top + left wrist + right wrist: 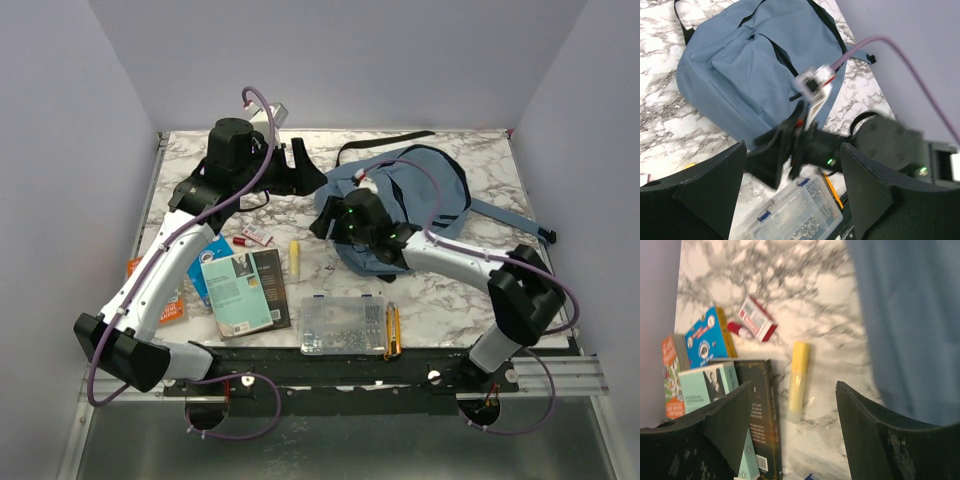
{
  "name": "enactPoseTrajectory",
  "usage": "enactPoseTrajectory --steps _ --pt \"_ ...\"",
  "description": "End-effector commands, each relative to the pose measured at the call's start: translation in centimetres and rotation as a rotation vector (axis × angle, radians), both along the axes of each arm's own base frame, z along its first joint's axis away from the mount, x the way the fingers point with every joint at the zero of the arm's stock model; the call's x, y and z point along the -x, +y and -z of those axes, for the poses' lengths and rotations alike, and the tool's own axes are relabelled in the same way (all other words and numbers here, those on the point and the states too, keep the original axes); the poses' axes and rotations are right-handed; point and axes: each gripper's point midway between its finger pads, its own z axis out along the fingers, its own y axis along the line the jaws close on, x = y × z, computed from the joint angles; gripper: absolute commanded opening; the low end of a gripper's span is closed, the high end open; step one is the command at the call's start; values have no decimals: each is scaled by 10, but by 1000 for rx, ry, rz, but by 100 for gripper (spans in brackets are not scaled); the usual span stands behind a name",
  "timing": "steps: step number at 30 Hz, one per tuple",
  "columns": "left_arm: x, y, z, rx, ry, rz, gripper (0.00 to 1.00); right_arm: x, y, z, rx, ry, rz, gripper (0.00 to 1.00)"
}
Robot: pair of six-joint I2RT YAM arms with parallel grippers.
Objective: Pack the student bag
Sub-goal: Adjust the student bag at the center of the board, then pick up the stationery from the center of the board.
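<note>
The student bag (420, 190) is a large blue-grey backpack lying flat at the back right of the marble table. It also shows in the left wrist view (745, 65) and at the right edge of the right wrist view (910, 315). My left gripper (300, 168) hovers left of the bag, open and empty (792, 148). My right gripper (322, 225) is at the bag's near-left edge, open and empty (794, 387), above a yellow highlighter (799, 380).
A teal and black book (243, 290), a blue card box (707, 337), an orange book (671, 370) and a small red-white pack (254, 237) lie at the left. A clear parts box (343, 324) and a yellow utility knife (390, 330) lie at the front. The highlighter (296, 257) lies between.
</note>
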Motion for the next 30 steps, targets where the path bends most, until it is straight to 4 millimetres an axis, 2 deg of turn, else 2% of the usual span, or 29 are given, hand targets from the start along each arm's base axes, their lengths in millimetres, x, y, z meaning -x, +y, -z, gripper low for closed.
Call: enactPoseTrajectory --steps 1,3,6,9,13,27,30 --pt "3 -6 -5 32 -13 24 78 15 56 13 -76 9 -68 71" --pt "5 -6 -6 36 -12 28 78 22 70 23 -57 13 -84 68" --pt "8 -7 -7 49 -8 39 77 32 81 44 -4 6 -84 61" --pt "11 -10 -9 62 -4 55 76 37 82 63 59 4 -74 55" --pt "13 -10 -11 69 -7 60 76 38 82 86 143 22 -72 54" --pt "17 -15 -11 87 13 91 75 46 89 130 339 17 -78 54" --pt "16 -15 -11 86 12 90 75 47 88 135 387 9 -72 49"
